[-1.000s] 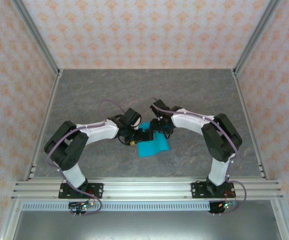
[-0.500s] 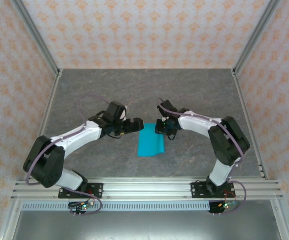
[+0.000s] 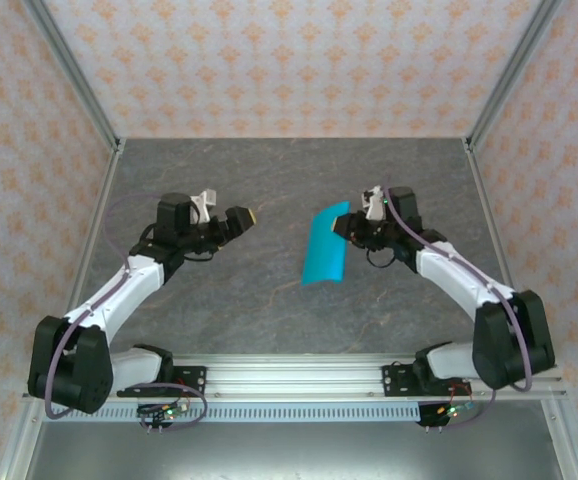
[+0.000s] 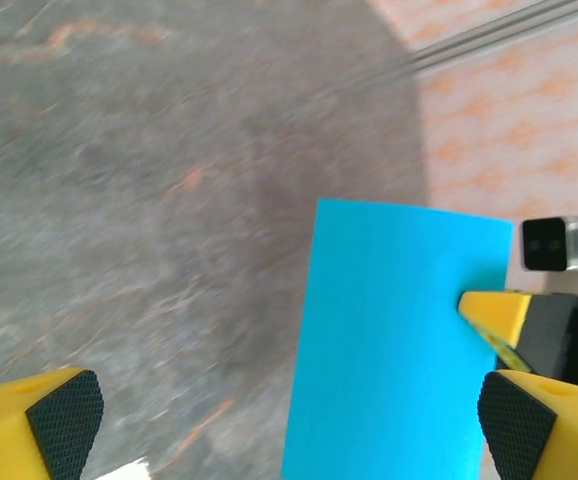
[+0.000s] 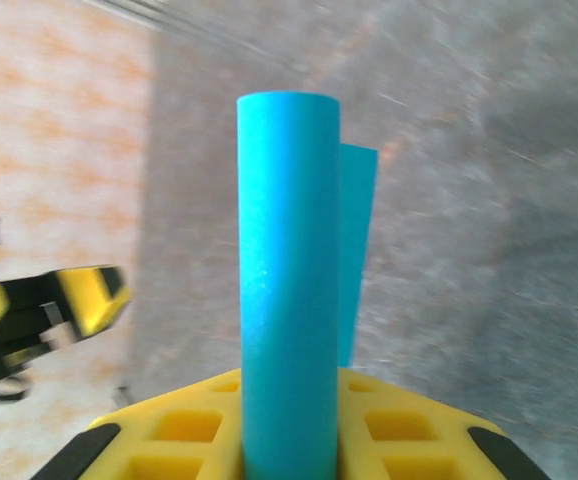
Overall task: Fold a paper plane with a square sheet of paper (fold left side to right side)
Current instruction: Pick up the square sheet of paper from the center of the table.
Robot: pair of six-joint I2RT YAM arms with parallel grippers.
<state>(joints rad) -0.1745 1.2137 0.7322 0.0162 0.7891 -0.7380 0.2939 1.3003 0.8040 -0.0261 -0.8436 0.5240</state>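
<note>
The square sheet of paper (image 3: 326,246) is bright cyan and doubled over into a half-width strip with a rounded, uncreased bend. My right gripper (image 3: 356,226) is shut on its upper right end and holds it off the table. In the right wrist view the bent sheet (image 5: 289,290) rises straight up from between the yellow jaws of the right gripper (image 5: 289,455). My left gripper (image 3: 233,221) stands open well to the left of the paper with nothing in it. In the left wrist view the left gripper (image 4: 289,420) faces the sheet (image 4: 394,340), with a right fingertip (image 4: 494,310) at the sheet's edge.
The grey marbled table (image 3: 269,180) is bounded by aluminium rails and patterned walls (image 3: 289,60). The arm bases sit on the rail (image 3: 289,378) at the near edge. In the right wrist view the left gripper (image 5: 64,300) shows at far left.
My left gripper has drawn back to the left, away from the paper, with its jaws wide. My right gripper has closed on the doubled sheet and lifted it up and to the right.
</note>
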